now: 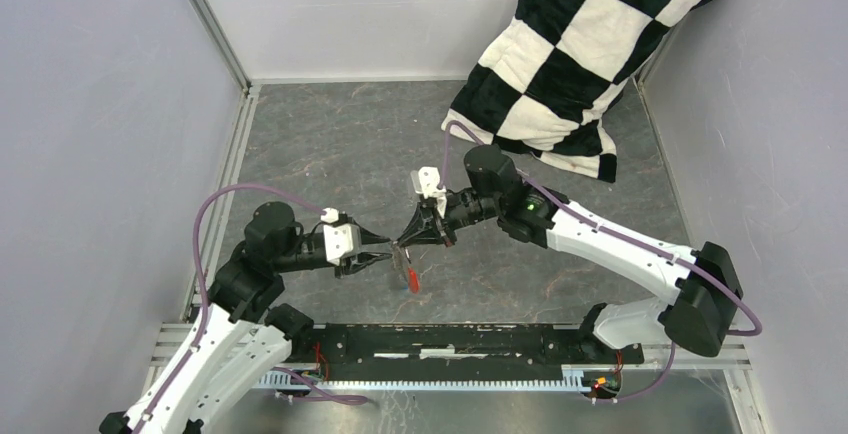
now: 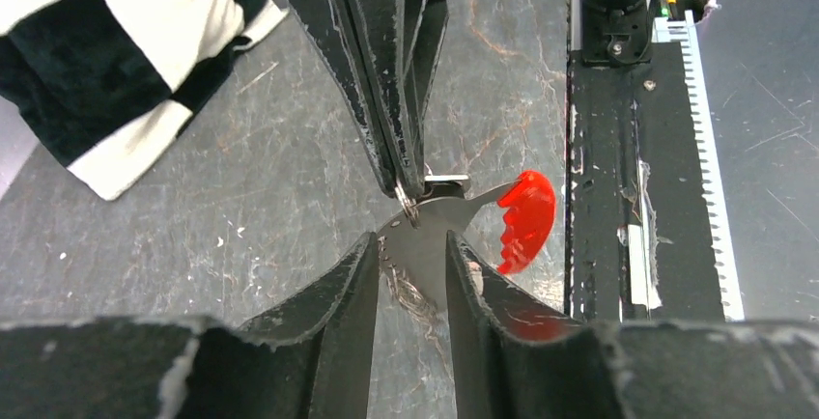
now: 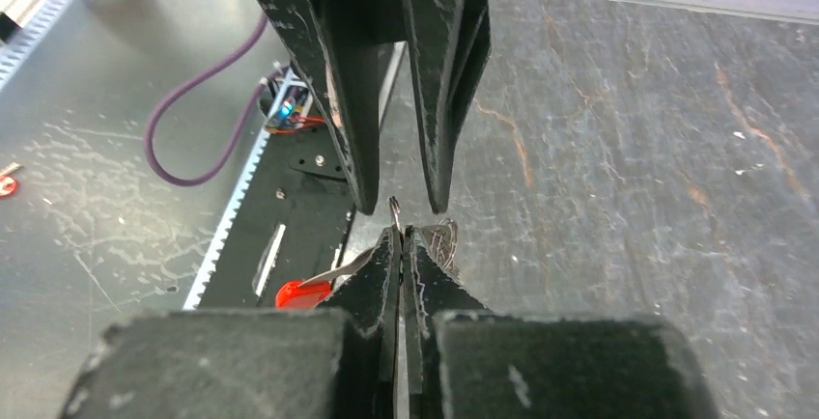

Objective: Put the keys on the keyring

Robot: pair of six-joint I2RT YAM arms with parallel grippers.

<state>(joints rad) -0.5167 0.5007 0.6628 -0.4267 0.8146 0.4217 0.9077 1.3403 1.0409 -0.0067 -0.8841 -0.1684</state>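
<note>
The two grippers meet tip to tip above the table's near middle. My left gripper [image 1: 385,254] [image 2: 410,237] is part open at a flat silver metal piece [image 2: 425,236]. A silver strip joins this piece to the red tag [image 2: 526,218] [image 1: 411,279] [image 3: 301,293], which hangs below the grippers. My right gripper [image 1: 403,239] [image 3: 402,230] is shut on the thin wire ring of the keyring [image 2: 409,205] [image 3: 394,209] at the silver piece's top edge. No black-headed or blue-headed key shows in any view.
A black-and-white checkered cloth [image 1: 590,54] [image 2: 116,52] lies at the back right. The black base rail [image 1: 450,344] [image 2: 608,197] runs along the near edge. Grey walls enclose the table on three sides. A purple cable [image 3: 203,120] loops near the rail.
</note>
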